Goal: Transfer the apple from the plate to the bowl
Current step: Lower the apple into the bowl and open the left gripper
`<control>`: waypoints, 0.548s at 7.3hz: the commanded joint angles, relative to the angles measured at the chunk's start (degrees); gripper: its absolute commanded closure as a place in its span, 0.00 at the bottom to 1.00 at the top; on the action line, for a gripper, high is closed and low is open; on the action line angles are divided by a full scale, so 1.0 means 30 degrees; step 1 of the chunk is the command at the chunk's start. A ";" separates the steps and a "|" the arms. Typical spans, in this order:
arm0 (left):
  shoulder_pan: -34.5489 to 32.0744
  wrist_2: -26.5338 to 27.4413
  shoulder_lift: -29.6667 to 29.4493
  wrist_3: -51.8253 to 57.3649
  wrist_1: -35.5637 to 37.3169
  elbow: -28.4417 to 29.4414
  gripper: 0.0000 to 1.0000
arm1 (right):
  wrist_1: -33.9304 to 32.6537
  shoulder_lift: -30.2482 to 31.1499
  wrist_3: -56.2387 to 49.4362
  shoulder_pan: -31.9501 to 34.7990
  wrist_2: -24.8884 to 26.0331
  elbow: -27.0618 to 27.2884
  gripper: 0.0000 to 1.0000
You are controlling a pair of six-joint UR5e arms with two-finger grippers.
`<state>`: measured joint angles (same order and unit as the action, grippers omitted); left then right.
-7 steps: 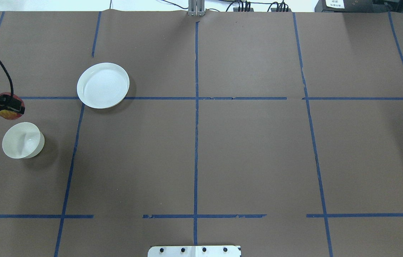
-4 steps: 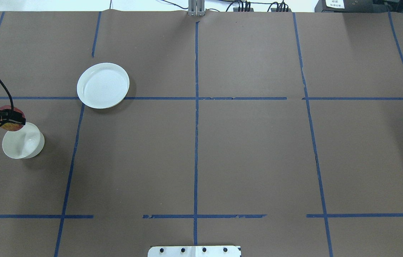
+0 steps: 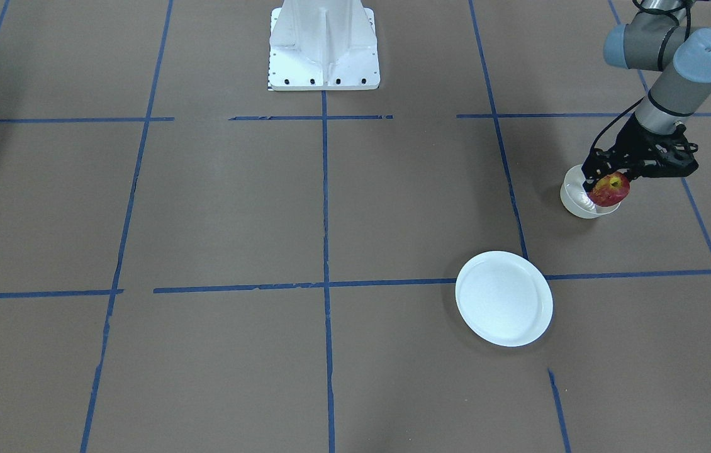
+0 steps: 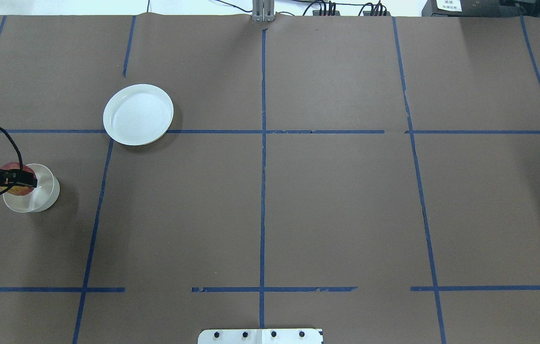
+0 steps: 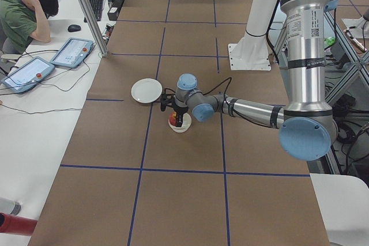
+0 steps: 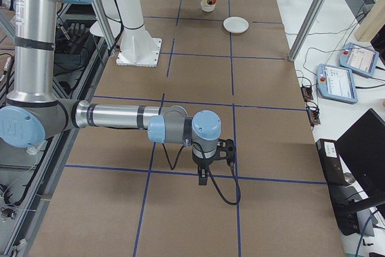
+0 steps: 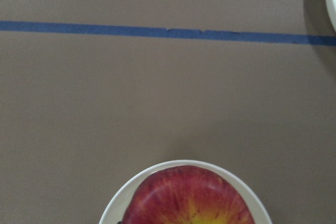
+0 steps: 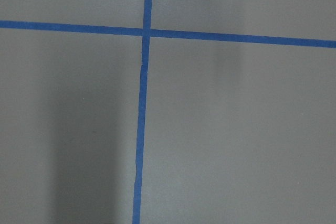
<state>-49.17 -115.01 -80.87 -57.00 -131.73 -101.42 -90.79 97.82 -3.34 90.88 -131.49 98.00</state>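
My left gripper (image 3: 608,181) is clenched on the small round red apple (image 3: 613,192) with a yellow stem patch. It holds the apple over the mouth of the small deep white bowl (image 3: 572,202), near the left edge of the brown-papered table (image 4: 298,215). The wide flat glossy white plate (image 4: 138,114) lies well apart, farther out and to the right. I cannot tell whether my right gripper (image 6: 207,171) is released or clenched.

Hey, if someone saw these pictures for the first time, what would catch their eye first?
The red apple, gripped in the left hand, hangs right at the mouth of the small white bowl, far out on the robot's left. The wide white plate lies empty a little farther from the robot, toward the middle.
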 commanded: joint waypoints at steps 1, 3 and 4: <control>0.0247 -0.0041 -0.0049 -0.0276 -0.1091 0.0055 0.75 | 0.0000 0.0000 0.0000 0.0000 0.0000 -0.0001 0.00; 0.0277 -0.0041 -0.1311 -0.0394 0.0223 0.0462 0.75 | 0.0000 0.0000 0.0000 0.0000 0.0000 -0.0001 0.00; 0.0335 -0.0012 -0.1287 -0.0366 0.0229 0.0639 0.75 | 0.0000 0.0000 0.0000 0.0000 0.0000 -0.0001 0.00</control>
<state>-48.35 -115.13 -83.93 -58.01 -131.84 -100.27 -90.79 97.82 -3.34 90.88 -131.48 98.00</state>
